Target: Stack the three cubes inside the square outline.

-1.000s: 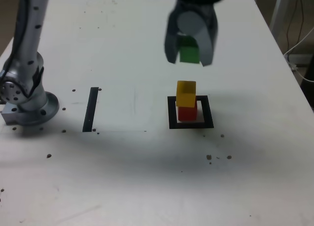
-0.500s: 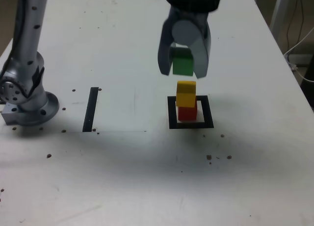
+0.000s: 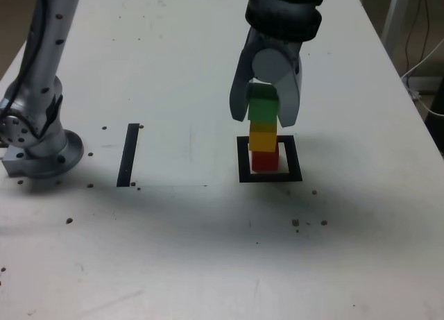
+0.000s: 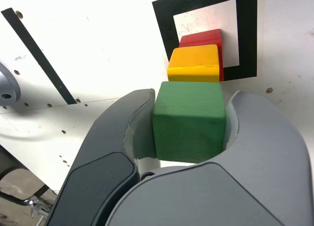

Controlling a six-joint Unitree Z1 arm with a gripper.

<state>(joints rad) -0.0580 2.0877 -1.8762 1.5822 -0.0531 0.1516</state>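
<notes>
Inside the square outline, the red cube sits on the worktop, with the yellow cube on top of it. The fingers hold the green cube between them, over the yellow one; whether those two cubes touch is hard to make out. Yellow hides part of the red cube. A black strip lies at the exterior view's left.

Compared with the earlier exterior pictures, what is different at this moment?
The gripper came down with the green cube in its grip, toward the yellow cube, now partly covering it in view. The yellow and red cubes stayed inside the outline.
</notes>
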